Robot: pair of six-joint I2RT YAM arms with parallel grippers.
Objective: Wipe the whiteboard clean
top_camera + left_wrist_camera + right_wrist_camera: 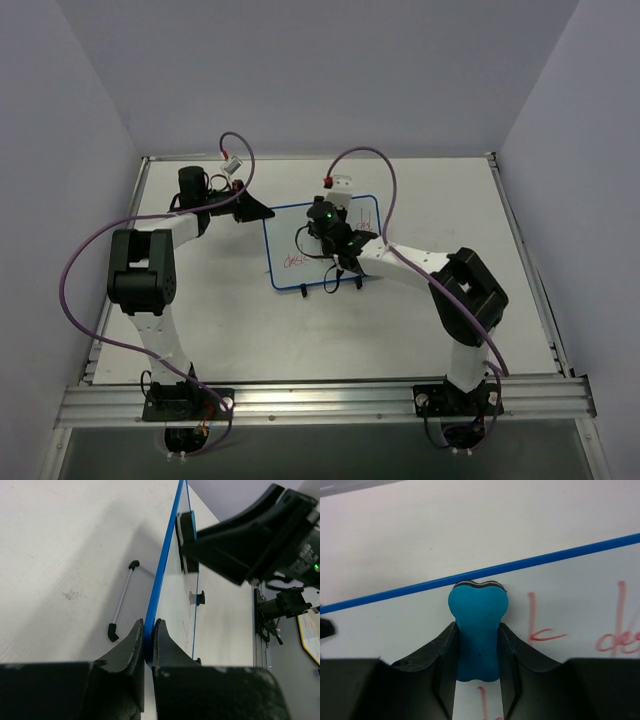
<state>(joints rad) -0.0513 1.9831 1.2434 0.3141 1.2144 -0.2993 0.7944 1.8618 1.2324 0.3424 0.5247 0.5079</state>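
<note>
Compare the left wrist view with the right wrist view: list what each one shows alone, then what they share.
Left wrist only: the left gripper shut on the blue edge of the whiteboard, and a white rod with black ends beside the board. Right wrist only: the blue bone-shaped face of the eraser and red letters clear enough to read. Both: the whiteboard, and the eraser held by the right gripper against it.

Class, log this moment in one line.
left gripper: shut on whiteboard edge | right gripper: shut on eraser by frame | red writing: present
</note>
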